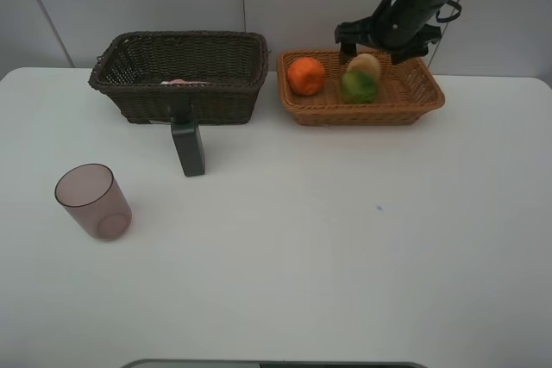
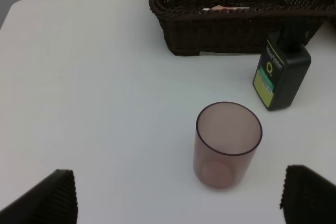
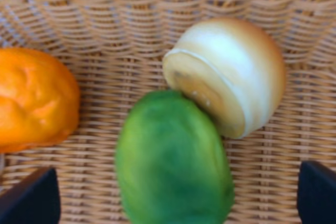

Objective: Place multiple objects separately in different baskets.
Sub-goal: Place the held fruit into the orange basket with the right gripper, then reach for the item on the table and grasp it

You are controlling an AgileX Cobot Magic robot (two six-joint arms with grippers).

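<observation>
Spotter: Your right fingertips [image 3: 29,195] are sitting closest to the lens, one at each side of the view, so your right gripper [image 3: 173,198] is standing wide apart and clamping nothing.

Operator: What is lying under it?

Spotter: You are hovering over the green fruit [image 3: 173,166], which is resting on the floor of the tan basket [image 3: 105,3]. The pale peach [image 3: 231,72] is leaning against that fruit, touching it, and the orange [image 3: 34,98] is sitting just beside it with a small gap between.

Operator: And the other arm?

Spotter: Your left gripper [image 2: 178,198] is hanging with its jaws spread as well, empty, above the white table [image 2: 79,77]. The purplish cup [image 2: 228,145] is standing upright just ahead of it, mouth up. Beyond the cup, the dark bottle [image 2: 281,72] is sitting right up against the front wall of the dark basket [image 2: 178,30].

Operator: Anything inside that basket?

Spotter: You are seeing only a pink-and-white sliver [image 2: 226,9] showing over the rim. It may be the pink bottle, but it is too hidden to say. Both baskets are sitting side by side at the far edge of the table.
</observation>
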